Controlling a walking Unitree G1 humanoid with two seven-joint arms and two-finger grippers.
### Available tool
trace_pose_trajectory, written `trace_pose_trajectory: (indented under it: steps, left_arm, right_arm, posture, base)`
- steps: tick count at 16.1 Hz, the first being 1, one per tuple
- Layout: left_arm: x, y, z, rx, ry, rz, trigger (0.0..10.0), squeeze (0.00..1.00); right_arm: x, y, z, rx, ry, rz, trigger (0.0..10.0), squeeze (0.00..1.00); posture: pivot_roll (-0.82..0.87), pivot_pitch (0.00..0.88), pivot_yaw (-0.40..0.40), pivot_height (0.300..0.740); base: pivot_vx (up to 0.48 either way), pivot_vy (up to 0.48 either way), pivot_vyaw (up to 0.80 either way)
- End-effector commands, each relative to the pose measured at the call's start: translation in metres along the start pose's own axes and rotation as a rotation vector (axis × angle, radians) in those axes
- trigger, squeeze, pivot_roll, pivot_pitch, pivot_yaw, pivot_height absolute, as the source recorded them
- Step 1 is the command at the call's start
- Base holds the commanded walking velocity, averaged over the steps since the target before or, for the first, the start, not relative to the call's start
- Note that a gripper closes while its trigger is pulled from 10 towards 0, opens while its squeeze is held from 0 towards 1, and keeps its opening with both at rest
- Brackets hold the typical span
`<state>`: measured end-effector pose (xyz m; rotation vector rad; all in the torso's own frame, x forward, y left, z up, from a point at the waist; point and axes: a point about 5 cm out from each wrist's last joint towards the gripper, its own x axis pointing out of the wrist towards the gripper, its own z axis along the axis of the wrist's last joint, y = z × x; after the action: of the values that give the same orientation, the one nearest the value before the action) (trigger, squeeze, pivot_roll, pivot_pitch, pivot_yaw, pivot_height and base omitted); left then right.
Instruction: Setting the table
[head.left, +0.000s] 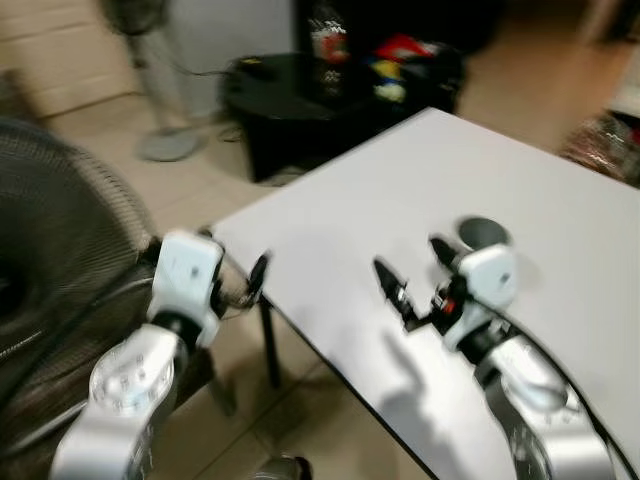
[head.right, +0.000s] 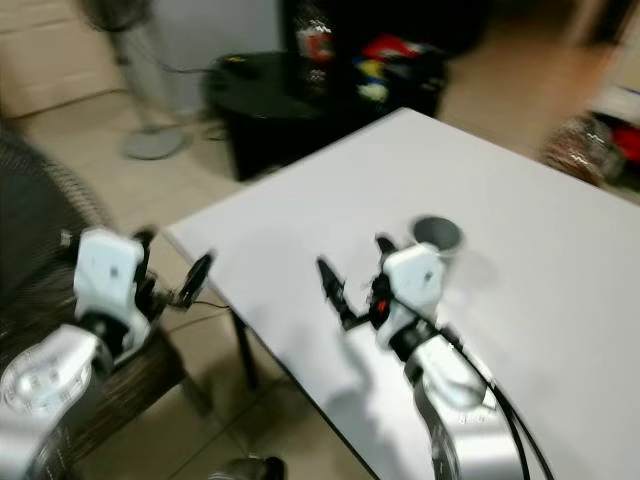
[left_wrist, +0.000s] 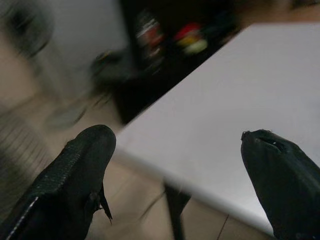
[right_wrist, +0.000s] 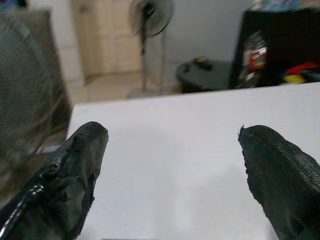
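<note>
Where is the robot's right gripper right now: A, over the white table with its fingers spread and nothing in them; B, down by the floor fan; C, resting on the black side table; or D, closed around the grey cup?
A: the right gripper hangs over the white table, its fingers wide apart with only bare tabletop between them, and the grey cup sits behind its wrist, not in its grasp.

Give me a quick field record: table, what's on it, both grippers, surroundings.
table: white table, corner toward the robot
on table: one small grey cup, just beyond the right wrist; blurred
left gripper: open, holding nothing, off the table's near corner, over the floor
right gripper: open, holding nothing, above the tabletop
surroundings: standing fan, low black table with blurred items
image: motion-blurred
</note>
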<state>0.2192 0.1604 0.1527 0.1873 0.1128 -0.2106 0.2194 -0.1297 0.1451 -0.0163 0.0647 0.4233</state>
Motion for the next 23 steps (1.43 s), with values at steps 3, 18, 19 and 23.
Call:
trace_pose_trajectory:
  steps: [3, 18, 19, 23]
  left_arm:
    - [-0.004, -0.004, -0.003, -0.011, -0.011, 0.046, 10.0, 0.0]
    - [0.012, 0.0, 0.001, 0.059, -0.044, 0.043, 10.0, 0.0]
    - [0.011, 0.002, 0.002, 0.065, -0.048, 0.048, 10.0, 0.0]
    - [0.015, 0.003, 0.004, 0.051, -0.055, 0.054, 10.0, 0.0]
  right_arm:
    - [0.01, 0.001, -0.002, 0.025, 0.009, -0.005, 10.0, 1.0]
    - [0.008, -0.008, -0.002, 0.071, 0.024, -0.071, 10.0, 1.0]
    - [0.009, -0.007, -0.002, 0.077, 0.024, -0.071, 10.0, 1.0]
    - [0.013, 0.0, -0.001, 0.093, 0.019, -0.037, 10.0, 1.0]
  posture:
    - [0.13, 0.0, 0.035, 0.74]
    - [0.09, 0.0, 0.08, 0.74]
    - [0.1, 0.0, 0.072, 0.74]
    - [0.09, 0.0, 0.078, 0.74]
  base:
    - [0.0, 0.0, 0.8]
    - [0.0, 0.0, 0.8]
    - [0.0, 0.0, 0.8]
    - [0.0, 0.0, 0.8]
